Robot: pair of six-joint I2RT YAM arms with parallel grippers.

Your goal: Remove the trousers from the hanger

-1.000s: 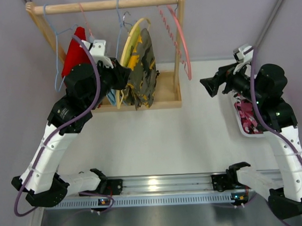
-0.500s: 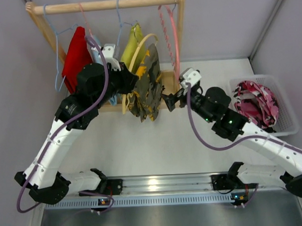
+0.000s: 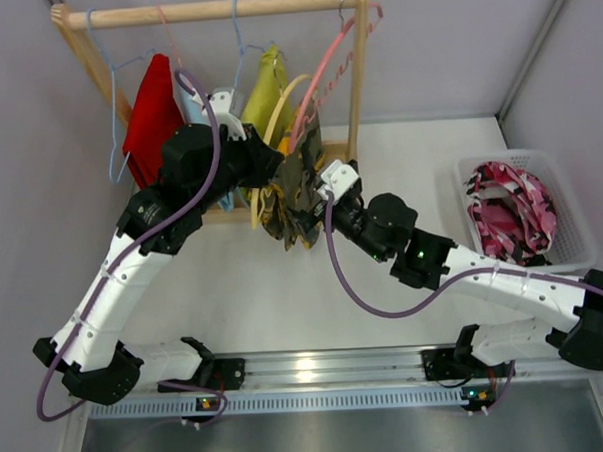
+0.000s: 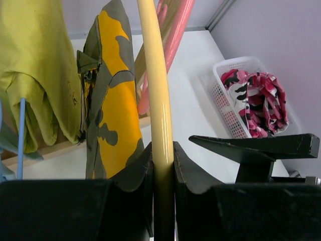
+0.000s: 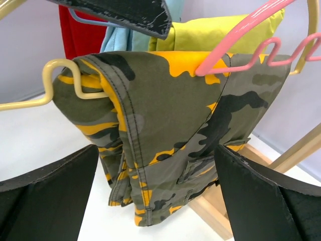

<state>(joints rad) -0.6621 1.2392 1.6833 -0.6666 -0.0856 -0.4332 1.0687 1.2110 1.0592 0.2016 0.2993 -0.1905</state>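
Observation:
The camouflage trousers (image 3: 292,191) hang folded over a cream hanger (image 3: 276,105), pulled out in front of the wooden rack. My left gripper (image 3: 263,166) is shut on the cream hanger's arm (image 4: 156,100), with the trousers (image 4: 108,100) just left of it. My right gripper (image 3: 317,190) is open. Its jaws stand wide on either side of the trousers' lower half (image 5: 170,130) without touching; its midpoint shows in the right wrist view (image 5: 155,150). A pink hanger (image 5: 241,35) rests across the trousers' top. The pink patterned trousers (image 3: 509,209) lie in the white basket (image 3: 573,244).
The wooden rack (image 3: 212,8) stands at the back with its base board (image 5: 235,211) just behind the trousers. On it hang a plain red pair (image 3: 148,108), an olive-yellow pair (image 3: 260,88) and blue wire hangers (image 3: 113,104). The pink hanger (image 3: 325,70) leans left.
My right arm has swung from the basket across to the camouflage trousers and now straddles them. The pink hanger has tipped leftward onto them. My left gripper has kept hold of the cream hanger.

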